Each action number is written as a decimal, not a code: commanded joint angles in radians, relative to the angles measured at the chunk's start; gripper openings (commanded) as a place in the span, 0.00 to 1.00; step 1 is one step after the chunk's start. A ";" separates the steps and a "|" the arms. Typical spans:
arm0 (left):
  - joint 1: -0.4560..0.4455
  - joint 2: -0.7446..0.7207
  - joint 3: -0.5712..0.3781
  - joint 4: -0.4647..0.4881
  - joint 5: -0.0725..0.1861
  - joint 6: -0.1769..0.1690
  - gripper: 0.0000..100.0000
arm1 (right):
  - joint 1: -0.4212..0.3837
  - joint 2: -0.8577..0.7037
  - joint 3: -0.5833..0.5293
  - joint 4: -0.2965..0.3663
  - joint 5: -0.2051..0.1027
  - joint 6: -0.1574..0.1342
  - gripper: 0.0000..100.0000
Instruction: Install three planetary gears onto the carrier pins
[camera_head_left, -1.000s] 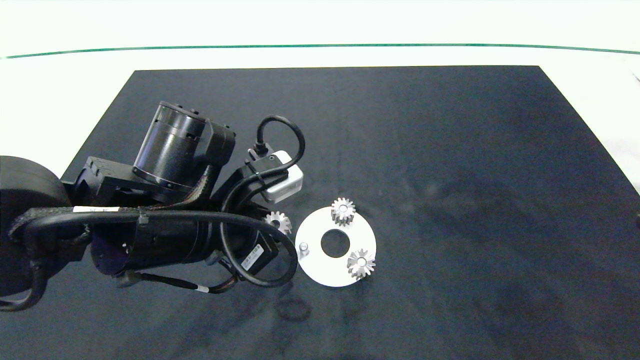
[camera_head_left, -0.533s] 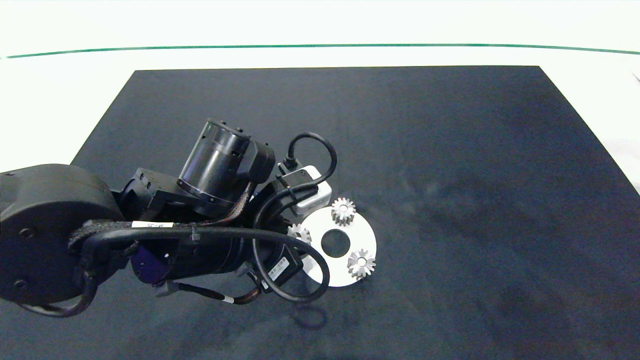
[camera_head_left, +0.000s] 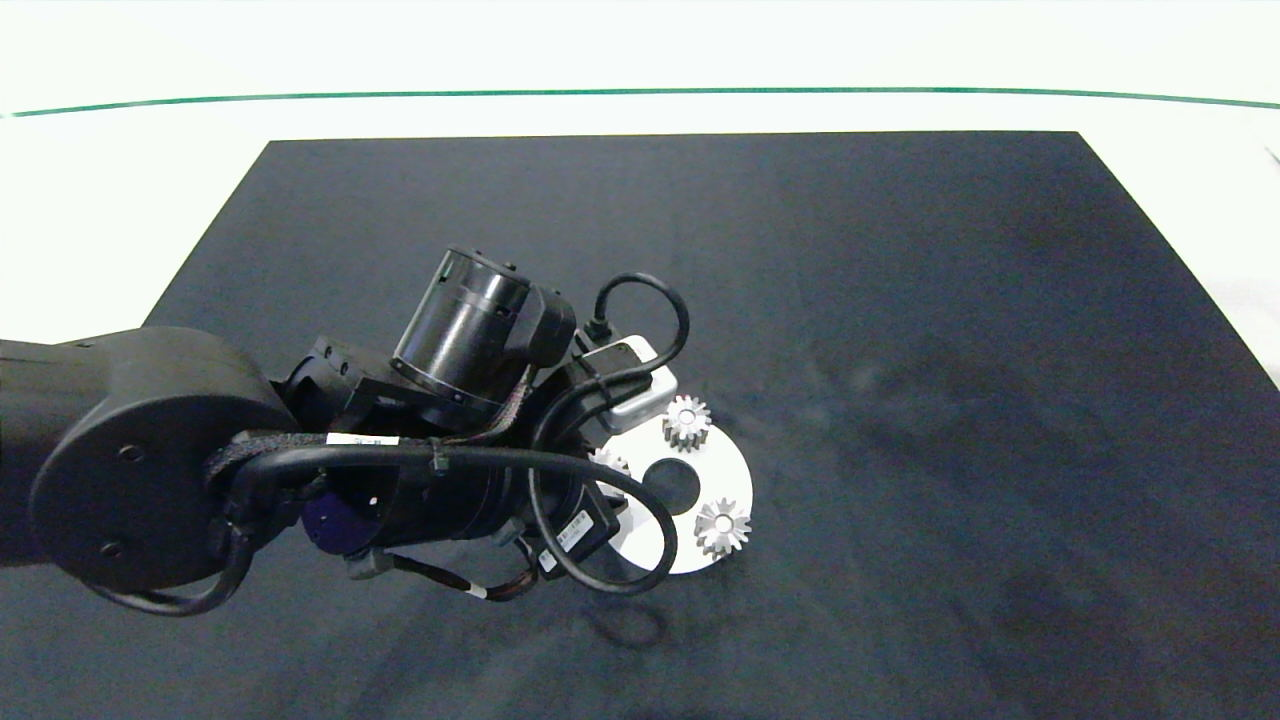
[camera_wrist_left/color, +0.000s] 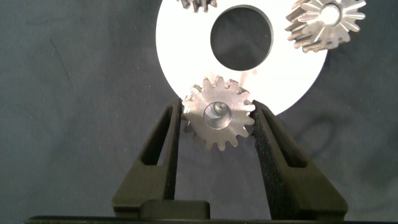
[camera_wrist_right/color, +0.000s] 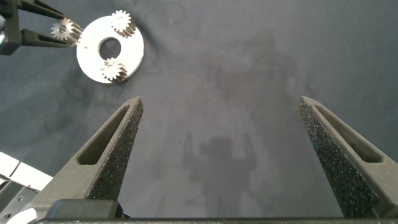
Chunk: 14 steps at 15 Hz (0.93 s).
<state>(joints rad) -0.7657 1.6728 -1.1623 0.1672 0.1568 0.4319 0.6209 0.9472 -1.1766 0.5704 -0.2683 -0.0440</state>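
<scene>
Close in, the left gripper (camera_wrist_left/color: 216, 121) has its two fingers (camera_wrist_left/color: 166, 140) pinched on opposite teeth of the third gear (camera_wrist_left/color: 219, 117), bore facing up, so the gear stays level and its hole can be lined up over the last free pin; in the left wrist view the gear hangs at the near rim of the white carrier disc (camera_wrist_left/color: 186, 59), and the pin's tip shows through its bore, but whether the bore has caught the peg cannot be told. Just beyond, the other two planetary gears (camera_head_left: 687, 421) (camera_head_left: 721, 527) already sit on their pins at the far and right-hand parts of the disc rim (camera_head_left: 735, 478), around the central hole (camera_head_left: 671, 485). Compared with a second ago, the left arm (camera_head_left: 450, 480) has swung in from the left, carrying the gear from beside the disc to over its left edge, covering the bare pin that then stood in view; the disc and seated gears have not shifted. Farther off, the right gripper (camera_wrist_right/color: 217, 155) hangs well apart above the dark mat (camera_head_left: 900, 300), fingers spread wide and empty, clear of the work
</scene>
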 joint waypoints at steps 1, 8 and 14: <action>0.000 0.007 0.007 0.002 0.001 0.002 0.28 | 0.000 0.005 0.000 -0.004 -0.002 0.000 1.00; 0.005 0.008 0.018 0.002 0.001 0.002 0.28 | 0.000 0.001 0.002 -0.009 -0.002 0.000 1.00; 0.016 0.012 0.018 0.002 0.001 0.004 0.28 | 0.000 -0.001 0.002 -0.009 -0.002 0.000 1.00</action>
<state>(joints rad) -0.7515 1.6804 -1.1440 0.1674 0.1557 0.4338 0.6209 0.9462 -1.1751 0.5581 -0.2683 -0.0440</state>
